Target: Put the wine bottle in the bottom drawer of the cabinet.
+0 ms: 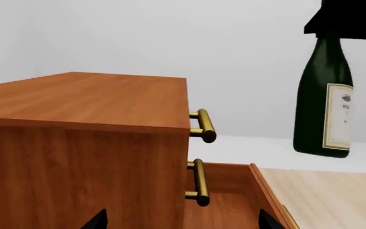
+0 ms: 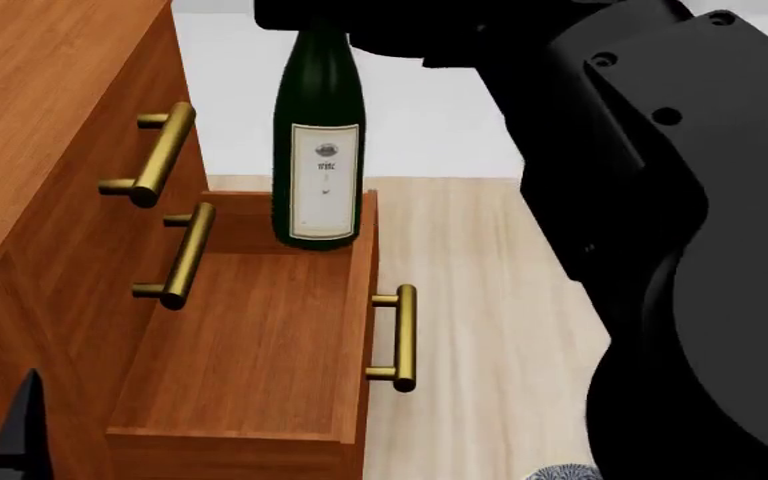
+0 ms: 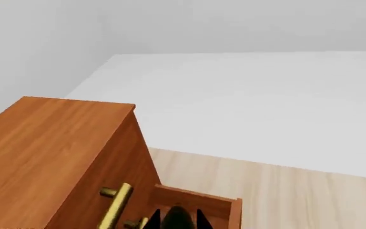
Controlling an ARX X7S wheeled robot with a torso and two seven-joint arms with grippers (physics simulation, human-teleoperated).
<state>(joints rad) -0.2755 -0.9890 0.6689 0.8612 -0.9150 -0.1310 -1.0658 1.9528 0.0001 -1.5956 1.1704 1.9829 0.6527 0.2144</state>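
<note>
Above the open bottom drawer (image 2: 244, 345), the right gripper (image 2: 307, 14) holds the wine bottle (image 2: 317, 140) upright by its neck, base hanging near the drawer's far end beside the cabinet (image 2: 37, 130). The left gripper (image 2: 11, 440) waits low by the cabinet side; I cannot tell its opening. Risk: the tall bottle, lowered upright, could tip or stop the drawer closing.

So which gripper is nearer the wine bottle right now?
Right. It holds the wine bottle by the neck from above, over the open bottom drawer. The left gripper sits low beside the cabinet, apart from the bottle.
</note>
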